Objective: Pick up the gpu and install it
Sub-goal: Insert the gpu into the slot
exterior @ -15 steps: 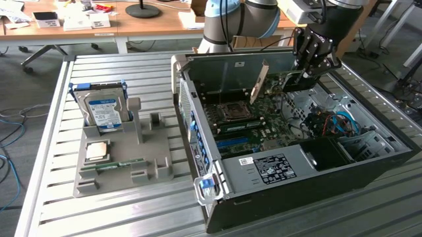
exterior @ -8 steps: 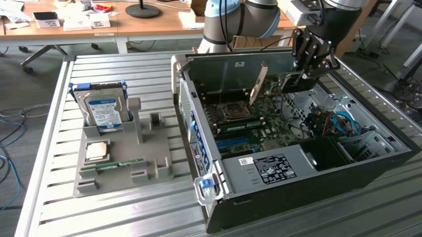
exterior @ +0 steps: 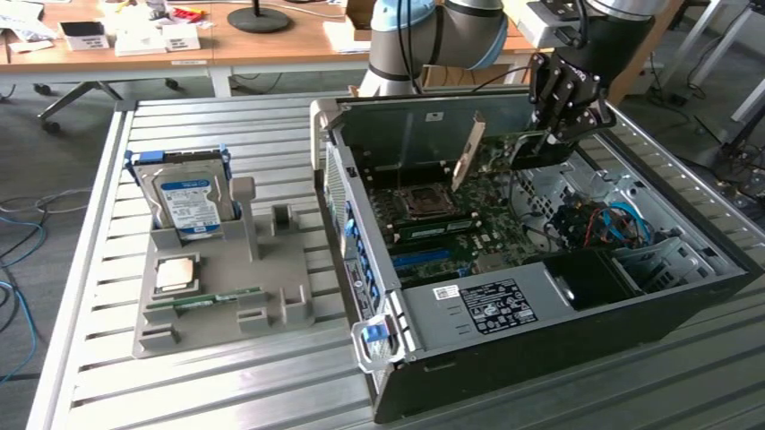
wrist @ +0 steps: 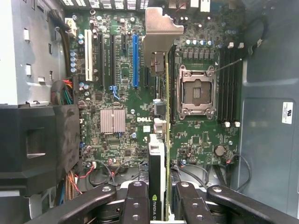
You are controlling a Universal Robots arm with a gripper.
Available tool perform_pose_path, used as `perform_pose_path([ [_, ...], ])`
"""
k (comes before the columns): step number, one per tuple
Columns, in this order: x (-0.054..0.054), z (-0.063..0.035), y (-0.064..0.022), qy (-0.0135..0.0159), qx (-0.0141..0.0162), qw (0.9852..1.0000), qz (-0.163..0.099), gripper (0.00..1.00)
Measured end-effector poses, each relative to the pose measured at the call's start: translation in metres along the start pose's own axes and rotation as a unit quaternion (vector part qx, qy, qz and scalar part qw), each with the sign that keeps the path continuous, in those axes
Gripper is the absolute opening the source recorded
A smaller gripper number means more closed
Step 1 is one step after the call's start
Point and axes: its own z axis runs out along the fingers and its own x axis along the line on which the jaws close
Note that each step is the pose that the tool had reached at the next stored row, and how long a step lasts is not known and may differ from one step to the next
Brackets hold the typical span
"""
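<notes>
Exterior view: black-and-silver tower computer case [exterior: 538, 296], side panel off, lying on slatted grey metal table [exterior: 239, 385] at the exterior view's right. Inside, green motherboard [exterior: 478, 210] with square metal CPU socket [exterior: 418, 202]. Over the board's far part, black two-finger gripper [exterior: 564, 134], pointing down, clamped on the gpu [exterior: 528, 154]: thin flat card, dark face, silver end bracket. Stands on edge inside the case opening, bracket end toward the exterior view's left. Can't tell whether the bottom edge touches a slot. At the exterior view's left, well apart from the case, grey plastic fixture [exterior: 221, 287] holding boxy silver hard drive with blue-white label [exterior: 192, 202] upright at its far end, square tan processor chip [exterior: 177, 273] flat nearer, narrow green RAM stick [exterior: 221, 298] just beside the chip on the near side.

Wrist view: looks down along the card. Black fingers [wrist: 138, 200] closed on both faces of the gpu [wrist: 157, 158], held by the gripper [wrist: 161, 207] at the top edge, at the end away from the bracket. Card edge-on over the motherboard [wrist: 121, 93], between long blue expansion slot [wrist: 135, 60] and CPU socket [wrist: 196, 91], closer to the socket. Ribbed silver heatsink [wrist: 113, 120] on the blue slot's side, apart from the card.
</notes>
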Motion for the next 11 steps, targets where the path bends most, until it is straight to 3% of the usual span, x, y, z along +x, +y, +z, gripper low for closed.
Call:
perform_pose_path([
  [11, 0.0003, 0.0025, 0.0001, 0.0, 0.0, 1.0, 0.0, 0.27],
])
